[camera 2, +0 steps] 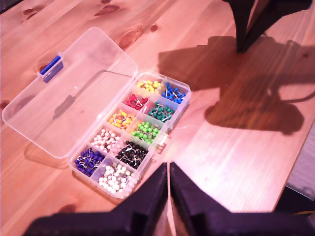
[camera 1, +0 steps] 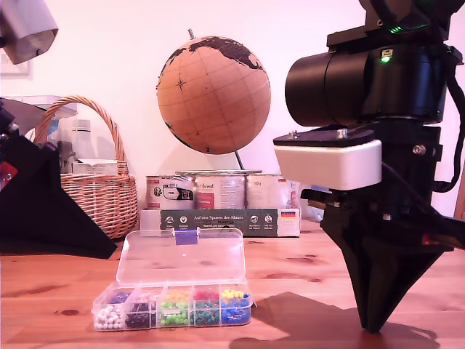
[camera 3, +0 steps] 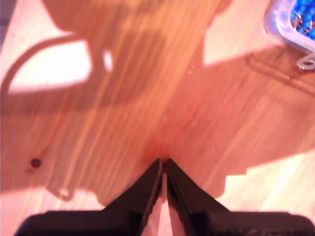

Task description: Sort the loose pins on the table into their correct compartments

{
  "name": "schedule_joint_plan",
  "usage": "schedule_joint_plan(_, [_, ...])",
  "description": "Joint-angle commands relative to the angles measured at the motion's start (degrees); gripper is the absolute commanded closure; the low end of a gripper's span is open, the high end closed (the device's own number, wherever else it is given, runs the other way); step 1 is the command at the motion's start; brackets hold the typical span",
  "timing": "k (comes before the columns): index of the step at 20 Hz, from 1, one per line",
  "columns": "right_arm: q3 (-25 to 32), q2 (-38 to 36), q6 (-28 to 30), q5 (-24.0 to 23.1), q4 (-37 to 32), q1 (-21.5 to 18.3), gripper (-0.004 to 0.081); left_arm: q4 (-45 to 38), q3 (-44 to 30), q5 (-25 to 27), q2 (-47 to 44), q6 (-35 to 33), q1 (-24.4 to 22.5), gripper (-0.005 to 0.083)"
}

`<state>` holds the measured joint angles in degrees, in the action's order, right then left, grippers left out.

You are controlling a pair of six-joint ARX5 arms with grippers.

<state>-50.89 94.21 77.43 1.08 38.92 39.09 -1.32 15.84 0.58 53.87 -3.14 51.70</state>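
Observation:
A clear plastic box [camera 1: 174,305] [camera 2: 133,132] lies on the pine table [camera 1: 305,269] with its lid [camera 2: 64,98] folded open. Its compartments hold several colours of pins, sorted by colour. My second gripper [camera 1: 374,327] [camera 3: 164,164] stands tip-down on the table at the exterior view's right, beside the box's blue-pin end [camera 3: 295,19]. Its jaws are shut, with nothing pinched at the tips. My first gripper [camera 2: 169,169] hangs shut above the box's near edge, nothing between its fingers. No loose pins show.
Behind the box stand a wicker basket [camera 1: 102,189], a cork globe [camera 1: 213,94], a row of tins [camera 1: 218,190] and a long carton [camera 1: 229,222]. A black arm body [camera 1: 29,211] fills the exterior view's left edge.

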Motion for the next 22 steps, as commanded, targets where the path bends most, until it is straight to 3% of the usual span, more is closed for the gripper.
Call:
schedule_joint_plan(1, [-0.59, 2.08, -0.92, -0.66, 0.59, -0.11, 0.0780, -0.44, -1.25, 0.13, 0.46, 0.13, -0.22, 0.0797])
schedule_joint_plan(15, [-2.97, -2.56, -2.62, -0.63, 2.45, 0.74, 0.0780, -0.46, -1.27, 0.13, 0.46, 0.11, -0.22, 0.0797])
schedule_joint_plan(22, [-4.52, -3.43, -6.34, 0.48, -4.02, 4.66, 0.0780, -0.39, -1.27, -0.11, 0.46, 0.13, -0.22, 0.0797])
